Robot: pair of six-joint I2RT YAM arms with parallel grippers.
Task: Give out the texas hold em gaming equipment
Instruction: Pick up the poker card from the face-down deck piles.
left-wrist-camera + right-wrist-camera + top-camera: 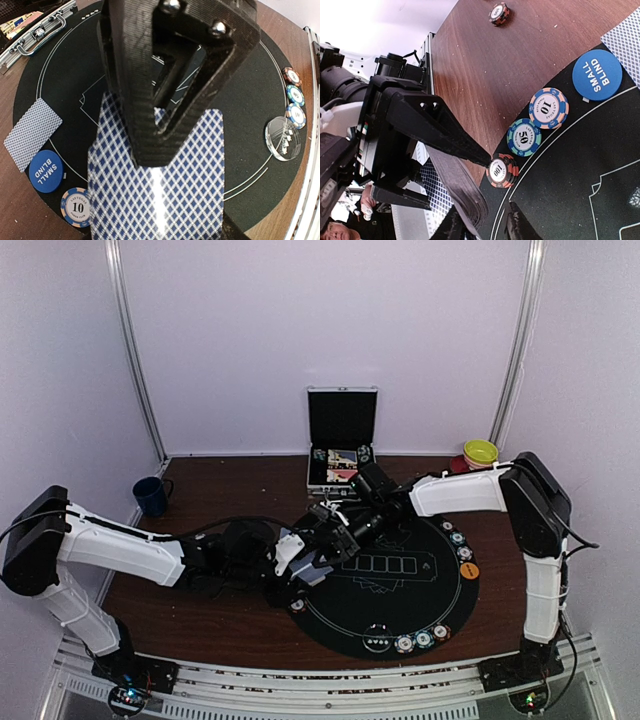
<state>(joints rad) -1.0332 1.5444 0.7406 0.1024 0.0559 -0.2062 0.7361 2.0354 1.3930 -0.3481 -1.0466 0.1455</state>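
A deck of blue-diamond-backed playing cards (185, 190) fills the lower left wrist view, and my left gripper (300, 570) is shut on it over the mat's left edge. My right gripper (485, 227) reaches in from the right. One of its fingers (155, 125) lies on the top card. Its jaws straddle the deck's end (477, 207), with a gap still showing on one side. On the mat's rim lie a face-down card (33, 131), a blue SMALL BLIND button (596, 74), a 10 chip (548, 108), a 50 chip (524, 137) and a red-black 100 stack (502, 170).
The round black mat (400, 610) carries chips along its near edge (420, 640) and right rim (295, 94), an orange button (470, 570) and a clear round lid (282, 138). The open silver case (342, 440) stands behind, a blue mug (150, 496) far left, stacked bowls (478, 453) back right.
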